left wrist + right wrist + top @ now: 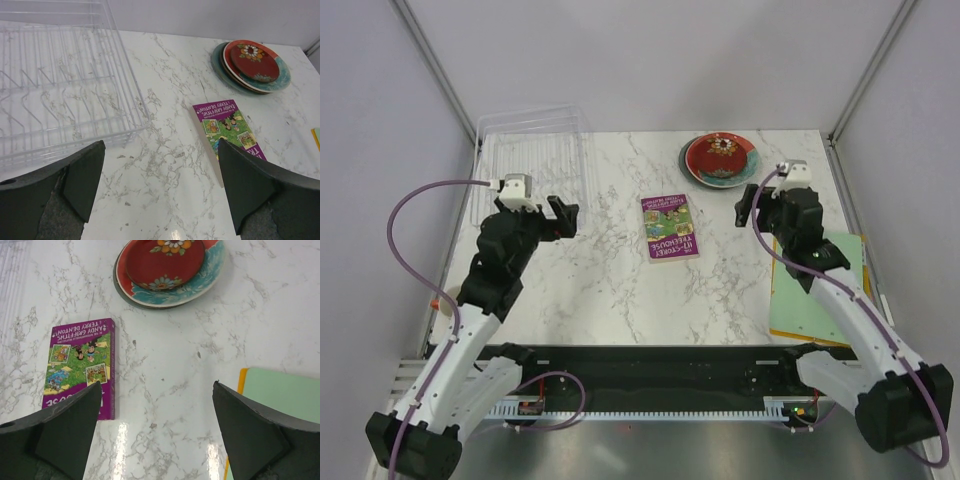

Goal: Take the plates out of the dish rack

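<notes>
The clear dish rack (532, 150) stands at the table's back left with no plate showing between its ribs (55, 95). The plates (721, 158) lie stacked flat at the back right: a small red floral one on top (165, 260), a teal-rimmed one under it, a grey-green rim below (252, 65). My left gripper (563, 215) hovers open in front of the rack's near right corner, with nothing in it (160, 187). Open too and holding nothing, my right gripper (748, 206) hangs just near of the plate stack (155, 425).
A purple book (669, 227) lies flat in the middle of the marble table between the two grippers. A green folder with a yellow edge (817, 290) rests at the right side, under the right arm.
</notes>
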Motion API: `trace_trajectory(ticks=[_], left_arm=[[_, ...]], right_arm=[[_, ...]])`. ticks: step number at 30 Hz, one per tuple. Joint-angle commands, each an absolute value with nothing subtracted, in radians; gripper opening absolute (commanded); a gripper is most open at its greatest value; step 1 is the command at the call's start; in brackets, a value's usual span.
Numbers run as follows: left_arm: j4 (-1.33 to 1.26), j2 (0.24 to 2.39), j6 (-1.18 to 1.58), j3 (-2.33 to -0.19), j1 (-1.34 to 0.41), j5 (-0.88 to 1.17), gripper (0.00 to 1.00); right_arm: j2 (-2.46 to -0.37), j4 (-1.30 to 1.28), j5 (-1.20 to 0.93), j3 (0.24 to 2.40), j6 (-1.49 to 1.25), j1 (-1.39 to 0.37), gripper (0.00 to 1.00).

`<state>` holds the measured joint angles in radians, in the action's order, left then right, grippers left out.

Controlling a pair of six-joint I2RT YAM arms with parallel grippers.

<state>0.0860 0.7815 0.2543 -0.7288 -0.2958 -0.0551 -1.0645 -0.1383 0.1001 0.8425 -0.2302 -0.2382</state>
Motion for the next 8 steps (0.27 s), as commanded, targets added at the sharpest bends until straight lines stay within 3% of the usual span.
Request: trace_trajectory(ticks=[1,8], left_arm=[[0.072,0.768,0.181,-0.715,-0.296,-0.162,1.00],[-0.019,0.813,0.083,-0.626,-0.296,-0.270,1.00]], right_arm=[[-0.885,-0.098,0.199,0.720,-0.222,-0.241,0.98],[-0.721,-0.055,0.261,0.592,-0.233,-0.242,0.98]])
